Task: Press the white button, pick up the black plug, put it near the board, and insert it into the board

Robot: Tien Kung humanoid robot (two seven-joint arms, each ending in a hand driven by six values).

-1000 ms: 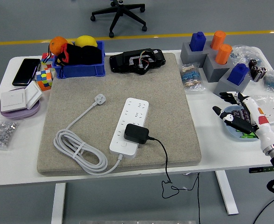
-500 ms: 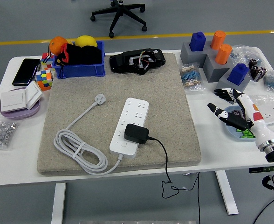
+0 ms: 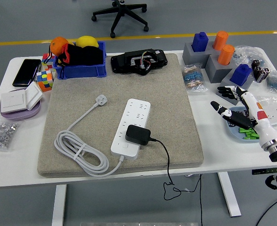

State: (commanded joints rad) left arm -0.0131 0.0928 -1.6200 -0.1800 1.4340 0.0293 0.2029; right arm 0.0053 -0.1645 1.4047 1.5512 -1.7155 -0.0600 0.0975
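While the right hand (image 3: 236, 109) hovers empty, fingers spread, above the desk's (image 3: 214, 150) right edge, the black plug (image 3: 138, 135) sits in the white board (image 3: 131, 126) mid-mat.

Right hand (image 3: 240, 109): white shell, black fingers (image 3: 222, 107), red and orange marks, silver wrist ring.

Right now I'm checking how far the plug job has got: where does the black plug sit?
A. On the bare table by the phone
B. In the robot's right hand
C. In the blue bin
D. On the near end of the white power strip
D: the black plug rests on the near end of the white power strip, while the right hand is off to the side, open and empty.
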